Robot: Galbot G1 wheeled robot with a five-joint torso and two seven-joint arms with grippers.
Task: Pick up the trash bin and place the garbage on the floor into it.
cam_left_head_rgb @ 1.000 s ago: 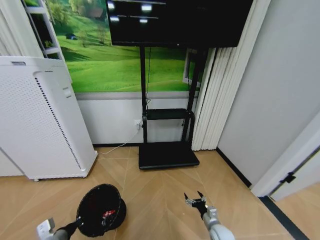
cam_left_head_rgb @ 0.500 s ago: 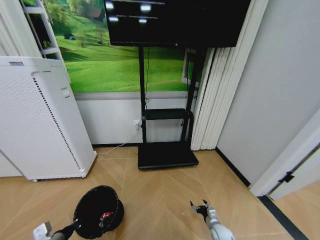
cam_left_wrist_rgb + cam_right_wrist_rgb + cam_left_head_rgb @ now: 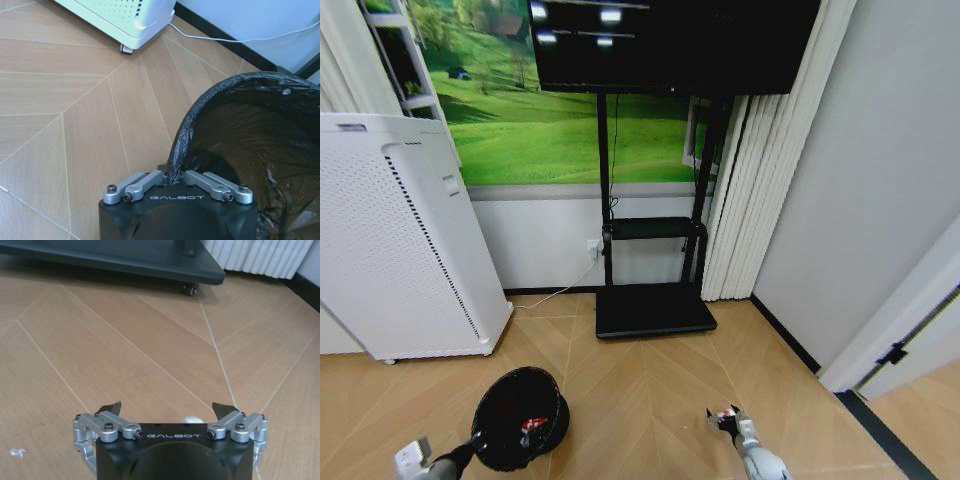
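Left gripper [image 3: 172,176]: clamped on near rim of trash bin [image 3: 520,432], black liner pinched betw. fingers; bin extends fwd from pincer, mouth open. Red-and-white wrapper [image 3: 529,427] seen inside bin, just beyond held rim. Air purifier [image 3: 395,240] well beyond pincer, to its left.

Right gripper [image 3: 169,412]: spread wide, holding nothing, low over floor. Red-and-white wrapper betw. its open fingers. TV stand base [image 3: 115,255] well ahead of it.

Assessment: bin pickup appears done; at least one piece deposited. Bottle unconfirmed, may sit deeper in bin. Task judged late-stage, not verified complete.
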